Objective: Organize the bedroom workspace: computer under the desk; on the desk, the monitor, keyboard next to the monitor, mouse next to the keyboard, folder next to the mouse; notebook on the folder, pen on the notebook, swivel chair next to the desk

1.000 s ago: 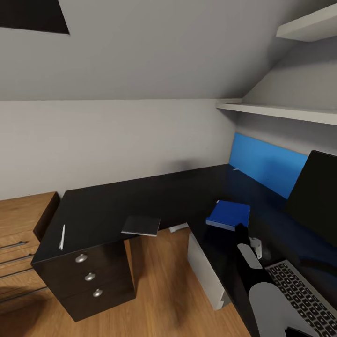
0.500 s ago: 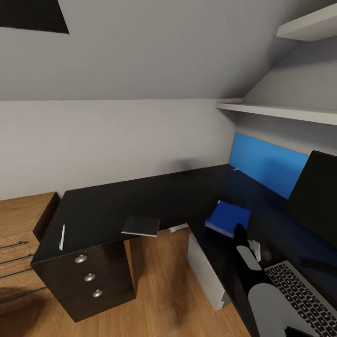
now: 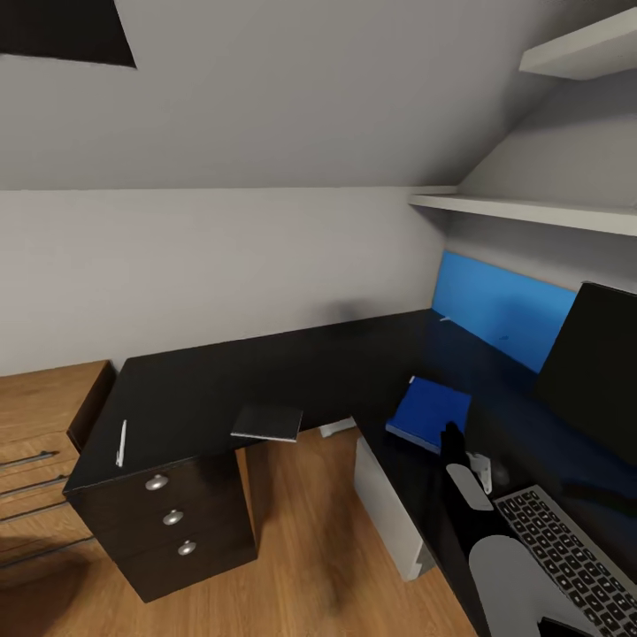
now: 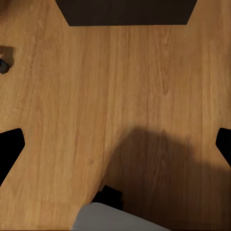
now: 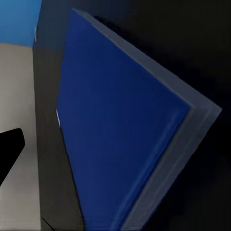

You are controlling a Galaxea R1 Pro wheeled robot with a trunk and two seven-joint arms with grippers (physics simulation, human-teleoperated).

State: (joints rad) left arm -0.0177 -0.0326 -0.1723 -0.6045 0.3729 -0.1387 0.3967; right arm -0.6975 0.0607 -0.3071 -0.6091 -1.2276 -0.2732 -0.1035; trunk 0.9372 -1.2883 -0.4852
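Folder (image 3: 430, 412) lies flat on bench (image 3: 265, 376): stiff, light, likely slippery; grip the edge. Right tool (image 3: 451, 440) beside it, state unclear.

The folder (image 5: 120, 130) lies flat on the black counter (image 5: 173, 43), its blue cover up and its pale grey edge showing along one long side. A strip of bright blue panel (image 5: 17, 19) and pale wall show past the counter. One dark pincer fingertip (image 5: 8, 144) juts in at the frame's edge.
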